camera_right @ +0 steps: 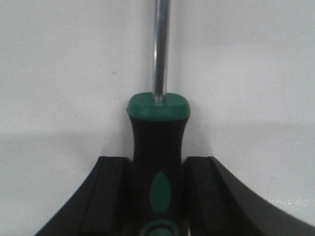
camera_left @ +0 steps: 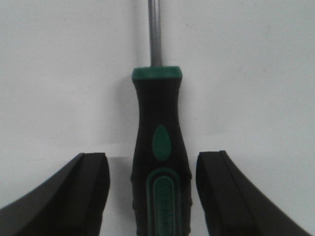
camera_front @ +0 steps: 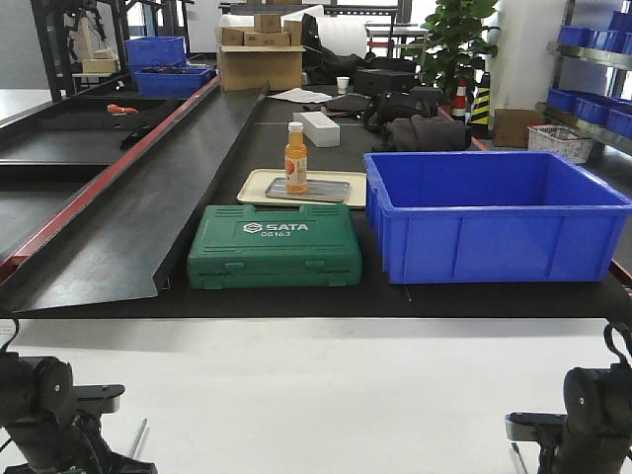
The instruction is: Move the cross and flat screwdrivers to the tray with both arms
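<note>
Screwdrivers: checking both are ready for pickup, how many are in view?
2. The first screwdriver lies on the white surface between the jaws of the open left gripper; the second screwdriver is clamped at its handle by the right gripper. No others visible.

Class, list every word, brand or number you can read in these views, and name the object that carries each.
"SATA": lid of the green tool case.
"05163": same lid, just below the brand.
Orange bottle label: too blurred to read.
Cardboard boxes labels: too small to read.
Left screwdriver and right screwdriver handles: moulded marks unreadable.
</note>
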You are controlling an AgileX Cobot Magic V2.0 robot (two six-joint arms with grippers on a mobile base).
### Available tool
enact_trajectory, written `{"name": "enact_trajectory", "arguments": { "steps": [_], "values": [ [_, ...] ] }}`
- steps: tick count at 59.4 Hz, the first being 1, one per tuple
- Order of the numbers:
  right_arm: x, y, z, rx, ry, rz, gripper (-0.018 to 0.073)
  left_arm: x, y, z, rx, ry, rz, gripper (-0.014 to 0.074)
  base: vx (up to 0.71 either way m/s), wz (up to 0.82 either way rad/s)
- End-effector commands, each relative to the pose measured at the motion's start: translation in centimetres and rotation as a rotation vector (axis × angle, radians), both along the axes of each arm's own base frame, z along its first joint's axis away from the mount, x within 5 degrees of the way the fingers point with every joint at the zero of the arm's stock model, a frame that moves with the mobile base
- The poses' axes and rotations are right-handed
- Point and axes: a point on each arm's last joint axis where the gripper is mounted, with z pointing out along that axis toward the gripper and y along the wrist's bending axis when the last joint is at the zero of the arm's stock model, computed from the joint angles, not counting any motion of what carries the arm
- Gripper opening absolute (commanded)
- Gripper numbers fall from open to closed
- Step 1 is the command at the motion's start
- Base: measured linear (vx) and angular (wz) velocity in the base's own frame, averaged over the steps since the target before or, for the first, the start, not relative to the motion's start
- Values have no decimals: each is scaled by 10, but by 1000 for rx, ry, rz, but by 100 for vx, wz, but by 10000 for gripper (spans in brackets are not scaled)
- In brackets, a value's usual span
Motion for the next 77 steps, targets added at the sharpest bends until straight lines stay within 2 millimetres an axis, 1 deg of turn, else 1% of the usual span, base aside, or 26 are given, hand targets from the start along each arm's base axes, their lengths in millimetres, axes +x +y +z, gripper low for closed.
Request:
{"name": "enact_trajectory", "arguments": {
  "steps": [1, 16, 28, 34, 39, 43, 46, 47, 48, 50, 51, 54, 55, 64, 68, 77],
  "values": [
    [3, 3, 10, 38, -38, -31, -8, 5, -2, 19, -19, -57, 17, 513, 0, 0],
    [2, 3, 10, 38, -25, -31, -8, 5, -2, 10, -15, -29, 17, 513, 0, 0],
    [1, 3, 10, 38, -19, -30, -8, 2, -2, 3, -8, 26, 11, 513, 0, 0],
    [1, 3, 10, 38, -19, -30, -8, 1, -1, -1, 2, 51, 4, 493, 0, 0],
    [1, 3, 10, 38, -19, -30, -8, 0, -1, -4, 4, 69, 4, 435, 0, 0],
    [1, 3, 10, 38, -19, -30, -8, -1, -1, -5, 4, 73, 3, 367, 0, 0],
    [1, 3, 10, 38, -19, -30, -8, -1, -1, -5, 4, 73, 2, 274, 0, 0],
    [1, 3, 10, 38, -19, -30, -8, -1, -1, -5, 4, 73, 1, 260, 0, 0],
    [1, 3, 10, 38, -19, -30, -8, -1, -1, -5, 4, 73, 1, 218, 0, 0],
    [1, 3, 10, 38, -19, -30, -8, -1, -2, -5, 6, 72, -4, 175, 0, 0],
    [1, 3, 10, 38, -19, -30, -8, -1, -2, -5, 6, 72, -7, 130, 0, 0],
    [1, 3, 10, 38, -19, -30, -8, 0, -2, -5, 7, 68, -22, 41, 0, 0],
    [1, 3, 10, 38, -18, -30, -8, 0, -2, -5, 8, 67, -28, -3, 0, 0],
    [1, 3, 10, 38, -20, -30, -8, 1, -2, -4, 8, 54, -38, -6, 0, 0],
    [2, 3, 10, 36, -27, -27, -8, 2, -2, -1, 7, 32, -42, -5, 0, 0],
    [3, 3, 15, 36, -54, -13, -8, 4, -2, 17, 1, -49, -53, -3, 0, 0]
  ]
}}
